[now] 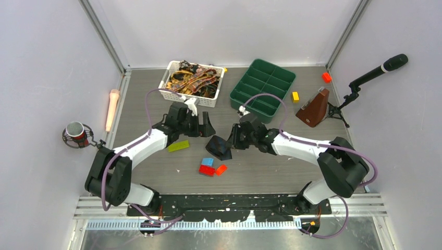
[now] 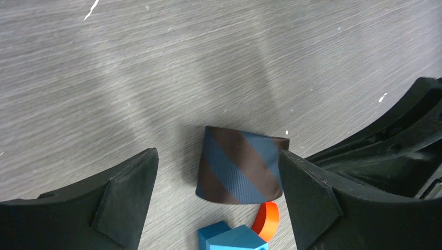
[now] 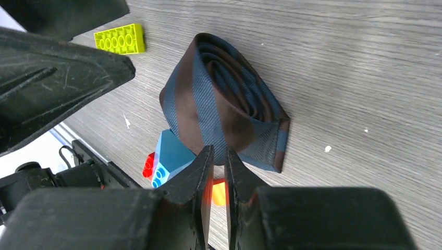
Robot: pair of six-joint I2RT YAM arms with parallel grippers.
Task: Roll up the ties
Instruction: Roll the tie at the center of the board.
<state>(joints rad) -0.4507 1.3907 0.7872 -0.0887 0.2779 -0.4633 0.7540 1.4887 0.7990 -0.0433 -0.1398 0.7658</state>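
Observation:
A navy tie (image 1: 219,147) with brown diagonal stripes lies rolled into a coil mid-table. In the left wrist view the roll (image 2: 237,166) sits between my left gripper's (image 2: 219,159) wide-open fingers, touching neither. That gripper (image 1: 205,127) hovers just behind and left of the roll. My right gripper (image 1: 235,140) is at the roll's right side. In the right wrist view its jaws (image 3: 219,152) are closed to a thin slit on the near edge of the roll (image 3: 219,104). More patterned ties fill a white basket (image 1: 172,96) at the back.
Blue (image 1: 208,162), red (image 1: 206,170) and orange (image 1: 221,169) bricks lie just in front of the roll, a lime brick (image 1: 179,146) to its left. A green divided tray (image 1: 263,86), a brown metronome (image 1: 314,109) and a microphone stand (image 1: 383,67) stand at the back right.

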